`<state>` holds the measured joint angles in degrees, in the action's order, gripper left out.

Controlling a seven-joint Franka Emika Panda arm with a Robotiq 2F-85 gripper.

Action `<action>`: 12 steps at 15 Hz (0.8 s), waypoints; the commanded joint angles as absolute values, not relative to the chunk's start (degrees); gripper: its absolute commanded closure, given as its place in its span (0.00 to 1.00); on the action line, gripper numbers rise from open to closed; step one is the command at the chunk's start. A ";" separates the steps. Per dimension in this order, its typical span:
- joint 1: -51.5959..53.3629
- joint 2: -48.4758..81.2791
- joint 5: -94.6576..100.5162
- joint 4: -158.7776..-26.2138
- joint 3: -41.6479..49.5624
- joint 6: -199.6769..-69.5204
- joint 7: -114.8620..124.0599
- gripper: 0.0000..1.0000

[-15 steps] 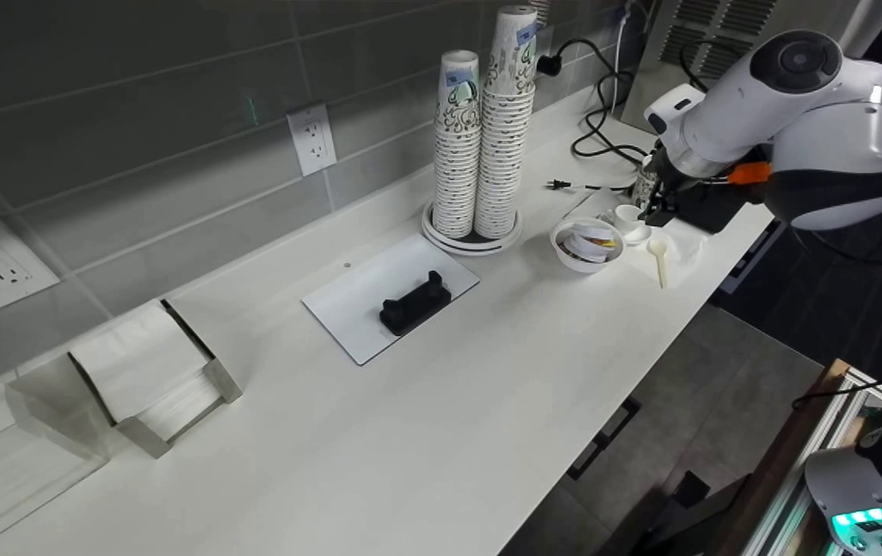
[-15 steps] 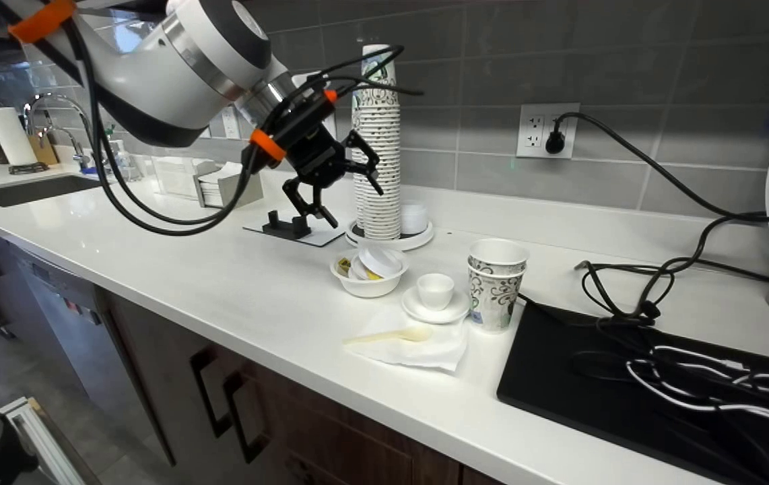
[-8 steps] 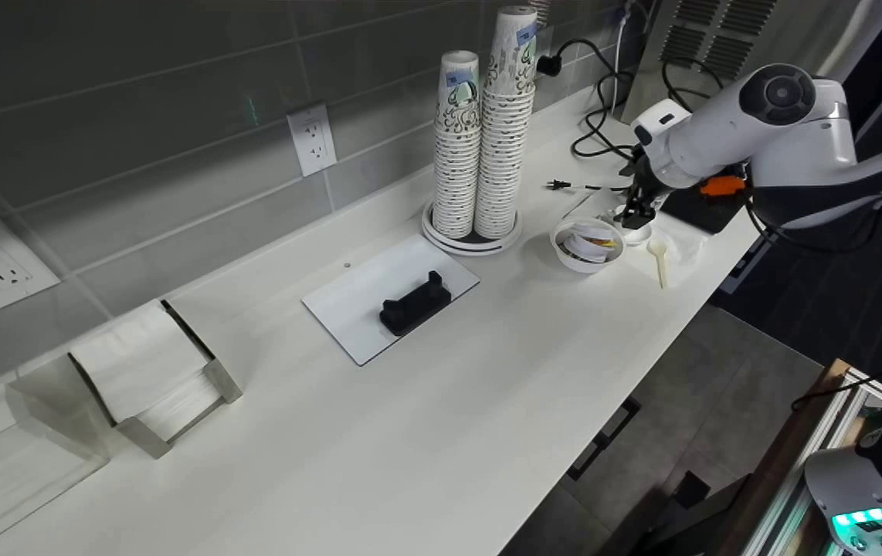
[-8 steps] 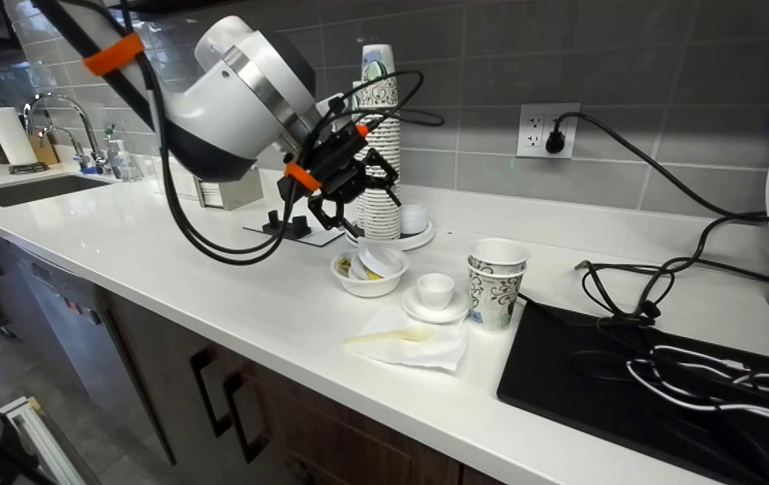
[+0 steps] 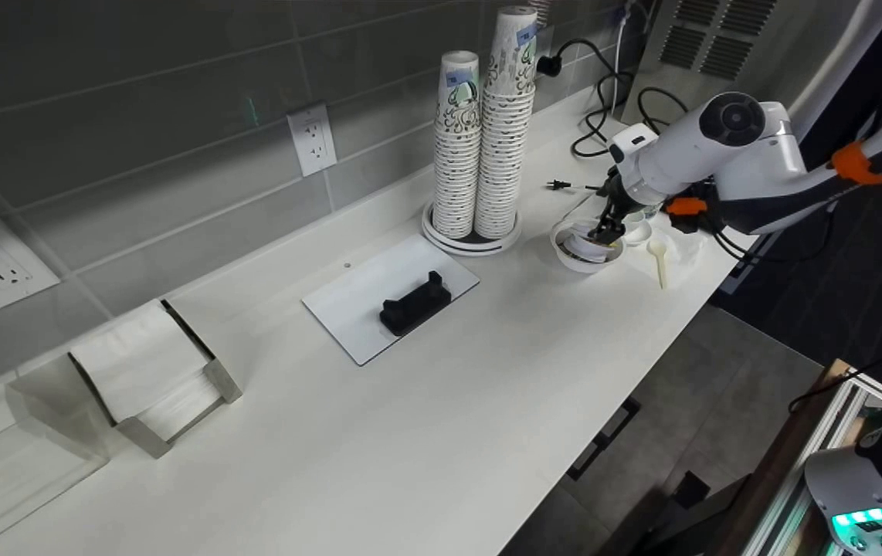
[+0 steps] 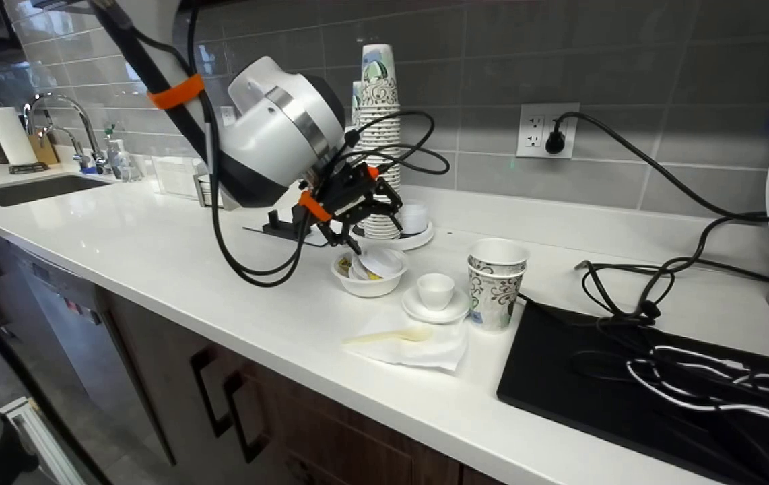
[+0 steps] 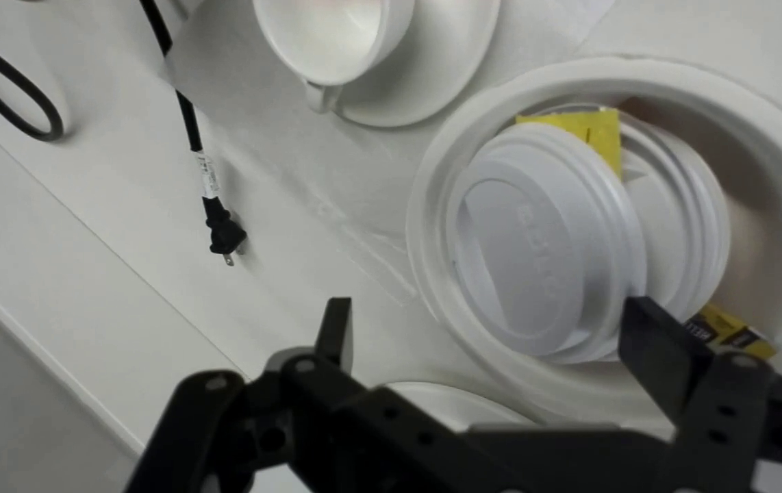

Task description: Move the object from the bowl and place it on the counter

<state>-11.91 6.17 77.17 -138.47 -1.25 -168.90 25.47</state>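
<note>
lid (image 7: 535, 246), probably the object wanted, lies tilted over a lower lid (image 7: 675, 219) inside the bowl (image 7: 426, 212). the end effector (image 7: 487, 318) stands wide and holds nothing; in the wrist view, one of its fingers (image 7: 658, 356) overlaps the bowl while the opposite one falls outside the rim. best to centre over the lid so both fingers straddle it, squeeze lightly, as it may buckle, then lift straight up and set it on the tabletop (image 5: 518, 347), on the bowl's side away from the cup (image 7: 336, 31).
</note>
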 commanded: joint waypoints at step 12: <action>-12.65 12.25 75.61 -135.45 -0.65 -174.79 27.66 0.00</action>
